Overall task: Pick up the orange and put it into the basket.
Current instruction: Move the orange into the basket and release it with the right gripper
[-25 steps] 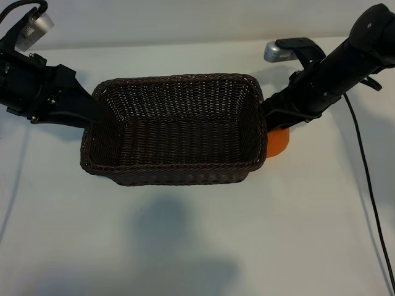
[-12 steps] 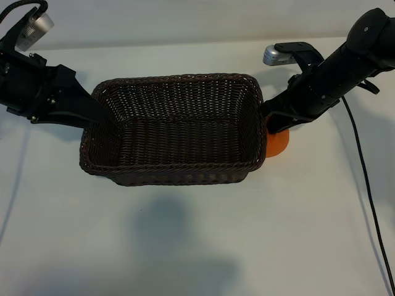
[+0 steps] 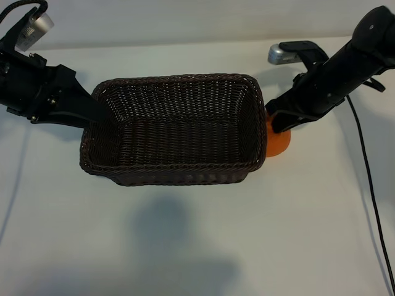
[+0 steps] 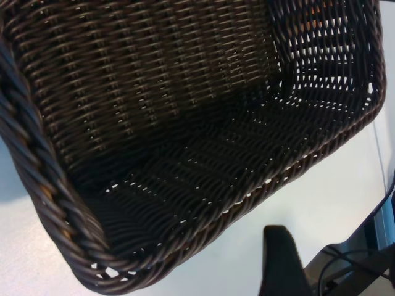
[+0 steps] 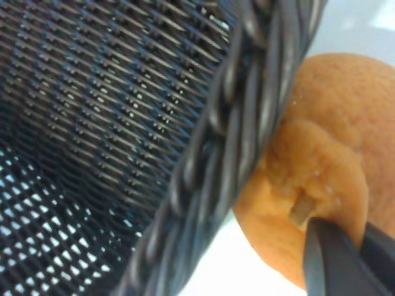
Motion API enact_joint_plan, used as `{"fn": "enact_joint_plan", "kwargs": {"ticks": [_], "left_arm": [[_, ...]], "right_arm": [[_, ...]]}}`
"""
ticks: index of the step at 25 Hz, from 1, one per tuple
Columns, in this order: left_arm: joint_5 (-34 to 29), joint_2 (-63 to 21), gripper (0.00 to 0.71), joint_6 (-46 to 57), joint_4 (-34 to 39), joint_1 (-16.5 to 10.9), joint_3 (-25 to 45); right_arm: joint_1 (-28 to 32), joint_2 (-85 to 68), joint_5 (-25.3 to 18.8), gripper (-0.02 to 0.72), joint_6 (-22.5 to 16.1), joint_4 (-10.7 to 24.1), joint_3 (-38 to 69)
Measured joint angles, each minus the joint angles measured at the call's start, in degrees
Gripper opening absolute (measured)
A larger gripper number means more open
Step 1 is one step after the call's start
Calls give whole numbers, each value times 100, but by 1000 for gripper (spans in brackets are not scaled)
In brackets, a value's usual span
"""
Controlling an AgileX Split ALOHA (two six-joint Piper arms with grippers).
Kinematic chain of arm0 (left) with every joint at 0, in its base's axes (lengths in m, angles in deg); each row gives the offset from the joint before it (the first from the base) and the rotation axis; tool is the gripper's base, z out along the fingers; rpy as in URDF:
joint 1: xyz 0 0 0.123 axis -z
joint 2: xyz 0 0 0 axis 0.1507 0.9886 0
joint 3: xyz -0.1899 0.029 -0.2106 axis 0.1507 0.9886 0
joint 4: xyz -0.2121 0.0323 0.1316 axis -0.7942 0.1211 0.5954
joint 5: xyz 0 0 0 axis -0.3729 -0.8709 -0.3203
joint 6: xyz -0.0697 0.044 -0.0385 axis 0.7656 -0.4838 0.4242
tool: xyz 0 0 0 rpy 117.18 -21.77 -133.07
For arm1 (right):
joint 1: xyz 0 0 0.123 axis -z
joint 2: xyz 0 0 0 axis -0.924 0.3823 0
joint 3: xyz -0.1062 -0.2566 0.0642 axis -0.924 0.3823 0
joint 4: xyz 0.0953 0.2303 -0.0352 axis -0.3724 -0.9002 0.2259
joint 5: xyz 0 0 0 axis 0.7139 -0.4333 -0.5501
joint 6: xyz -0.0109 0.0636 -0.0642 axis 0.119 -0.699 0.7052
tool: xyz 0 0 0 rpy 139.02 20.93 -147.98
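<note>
The dark-brown wicker basket (image 3: 174, 171) stands mid-table. The orange (image 3: 279, 143) rests on the table against the outside of the basket's right end, partly hidden by the rim. My right gripper (image 3: 273, 126) comes down on it from above. In the right wrist view its dark fingers (image 5: 330, 262) lie close together, shut, tips touching the orange (image 5: 333, 123) beside the stem dimple, a little way from the braided rim (image 5: 247, 123). My left gripper (image 3: 97, 115) sits at the basket's left end, open. One finger (image 4: 281, 256) shows outside the rim (image 4: 203, 234), apart from it.
A white table (image 3: 197, 246) lies under everything, with bare room in front of the basket. A black cable (image 3: 370, 197) runs down the table's right side. The wall stands close behind both arms.
The right arm has shifted slightly to the right and a bit more of the orange shows. The orange, basket and left arm have stayed put.
</note>
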Motion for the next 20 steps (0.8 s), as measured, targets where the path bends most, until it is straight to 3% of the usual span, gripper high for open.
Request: {"fn": "enact_joint_plan", "kwargs": {"ticks": [5, 11, 20], "left_arm": [[0, 0, 456, 0, 0, 0, 0], [-42, 0, 456, 0, 0, 0, 0], [-42, 0, 456, 27, 0, 0, 0]], "right_arm": [[90, -279, -362, 39, -231, 343, -261], [261, -538, -730, 39, -851, 1093, -601], [339, -1035, -1519, 39, -1062, 1160, -1129]]}}
